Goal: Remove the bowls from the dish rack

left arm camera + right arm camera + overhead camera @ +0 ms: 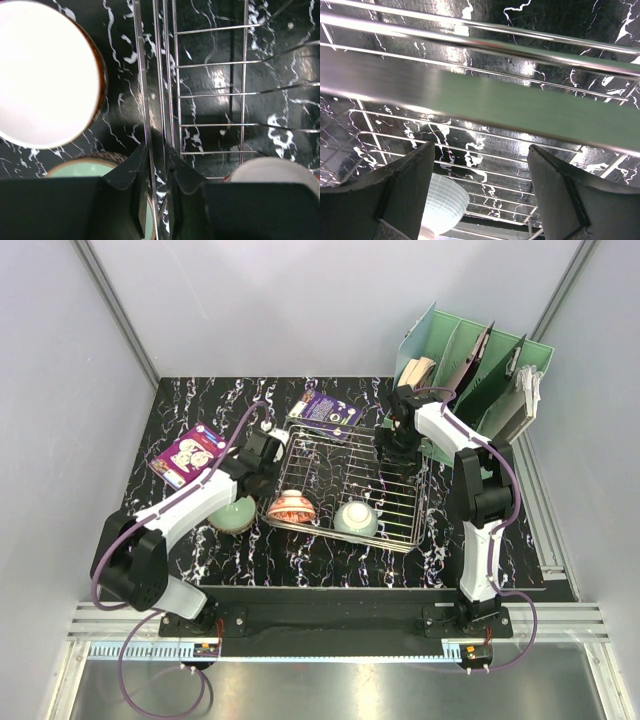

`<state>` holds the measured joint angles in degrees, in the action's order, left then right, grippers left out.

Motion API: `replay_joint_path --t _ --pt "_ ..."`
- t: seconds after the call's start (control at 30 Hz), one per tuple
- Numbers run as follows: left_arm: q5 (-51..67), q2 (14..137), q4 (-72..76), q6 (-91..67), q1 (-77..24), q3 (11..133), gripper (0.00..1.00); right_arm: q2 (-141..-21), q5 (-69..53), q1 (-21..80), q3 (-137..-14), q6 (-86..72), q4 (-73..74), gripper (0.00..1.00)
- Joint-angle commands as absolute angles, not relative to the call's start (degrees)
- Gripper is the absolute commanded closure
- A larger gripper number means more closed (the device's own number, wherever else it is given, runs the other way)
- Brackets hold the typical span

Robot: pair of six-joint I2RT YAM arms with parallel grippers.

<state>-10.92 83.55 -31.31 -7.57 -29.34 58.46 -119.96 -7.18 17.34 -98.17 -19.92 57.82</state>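
A robot lab cell: plain grey panel walls (320,310) in aluminium framing (118,315) enclose the marbled table (300,565) around the bolted-down left arm (185,505) and right arm (478,505).

Blurred near rim of dish rack (485,100)

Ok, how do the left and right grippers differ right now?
The left gripper is pinched on the dish rack at its left rim wire, while the right gripper stands wide open with nothing gripped. The left gripper is at the rack's left side, and the right gripper is at its far right corner, by a rim bar. Shared: both are at the rack's edge, not over its middle.
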Motion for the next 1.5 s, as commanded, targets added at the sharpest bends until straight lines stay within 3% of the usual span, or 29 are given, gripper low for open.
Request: replay_joint_path --t 0.0,0.3,0.37,0.4,0.5,0.6,0.9,1.47 --pt "-7.73 79.28 -31.38 -9.4 -31.55 56.43 0.83 -119.79 -8.79 16.88 -99.4 -19.95 55.99 0.18" --pt "-8.87 76.03 -32.69 -12.21 -33.05 54.32 0.81 -121.72 -10.46 16.88 -100.98 -21.44 55.02 0.18" --pt "-11.49 75.32 -33.39 -13.0 -33.05 54.84 0.69 -121.73 -10.9 16.79 -101.25 -21.88 55.11 0.18" --pt "-12.91 74.8 -34.36 -13.88 -33.05 55.1 0.53 -121.12 -10.9 16.79 -101.25 -21.97 55.19 0.18" --pt "-18.09 71.29 -34.89 -14.15 -33.05 56.25 0.39 -118.93 -10.55 16.88 -99.85 -22.24 55.2 0.17" --pt "-22.23 66.63 -34.8 -11.88 -33.05 58.35 0.34 -115.67 -10.63 16.96 -98.18 -22.76 55.55 0.16" --pt "-18.28 62.32 -38.05 1.84 -36.73 63.9 0.35 -107.41 -13.62 16.96 -94.04 -27.51 55.63 0.16" --pt "-18.55 55.9 -45.52 0.97 -58.08 60.2 0.35 -102.75 -14.06 16.96 -87.19 -30.06 55.55 0.16"
